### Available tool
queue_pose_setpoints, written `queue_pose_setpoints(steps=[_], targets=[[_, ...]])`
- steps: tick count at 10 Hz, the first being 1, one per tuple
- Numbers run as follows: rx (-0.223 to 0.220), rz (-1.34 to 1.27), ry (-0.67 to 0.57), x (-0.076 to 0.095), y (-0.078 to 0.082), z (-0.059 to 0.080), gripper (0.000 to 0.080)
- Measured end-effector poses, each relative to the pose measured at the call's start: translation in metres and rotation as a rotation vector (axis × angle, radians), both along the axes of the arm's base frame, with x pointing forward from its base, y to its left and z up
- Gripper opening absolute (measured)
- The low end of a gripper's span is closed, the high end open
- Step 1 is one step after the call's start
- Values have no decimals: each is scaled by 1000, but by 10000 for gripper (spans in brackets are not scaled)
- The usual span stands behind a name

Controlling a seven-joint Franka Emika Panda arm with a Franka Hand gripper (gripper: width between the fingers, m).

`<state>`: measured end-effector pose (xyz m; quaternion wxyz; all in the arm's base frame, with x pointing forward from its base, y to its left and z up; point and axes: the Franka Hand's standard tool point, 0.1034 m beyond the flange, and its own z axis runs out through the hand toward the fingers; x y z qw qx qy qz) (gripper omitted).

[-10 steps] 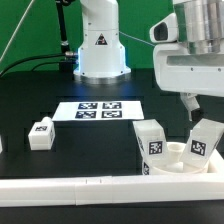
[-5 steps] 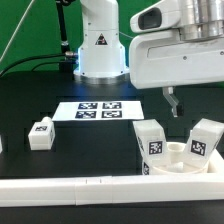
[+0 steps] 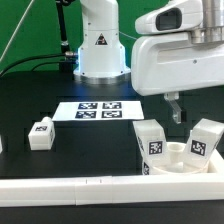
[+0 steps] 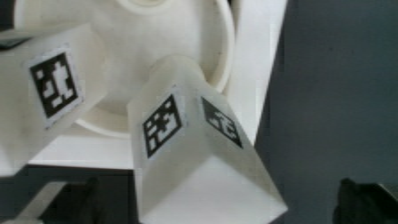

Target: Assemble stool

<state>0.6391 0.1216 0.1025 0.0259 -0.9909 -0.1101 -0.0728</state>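
Observation:
The stool's round white seat disc [image 3: 178, 160] lies at the exterior view's front right. Two tagged white legs stand in it, one at its left [image 3: 150, 139] and one at its right [image 3: 203, 140]. A third leg [image 3: 40, 133] lies loose on the black table at the left. My gripper [image 3: 177, 110] hangs open just above the right standing leg. In the wrist view a tagged leg [image 4: 192, 135] fills the space between my dark fingers [image 4: 71, 205], and they do not touch it. A second leg [image 4: 54, 85] and the seat [image 4: 178, 50] lie beyond.
The marker board [image 3: 100, 110] lies flat mid-table. A long white rail [image 3: 90, 186] runs along the front edge. The robot's white base [image 3: 100, 45] stands at the back. A small white piece [image 3: 2, 146] shows at the far left edge.
My hand has shifted toward the exterior view's left, now over the right standing leg. The jaws stayed open. The parts have not moved.

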Motion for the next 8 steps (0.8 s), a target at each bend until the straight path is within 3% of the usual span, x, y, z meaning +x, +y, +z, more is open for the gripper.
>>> queue_pose_setpoints(steps=[1,3,4,8], targets=[[-53,234,-25,10,-5,4,649],[-115,473,2,12,0,-13,649],[-124,505,4,11,8,-16,649],[-141,593,2,13,-1,-16,649]])
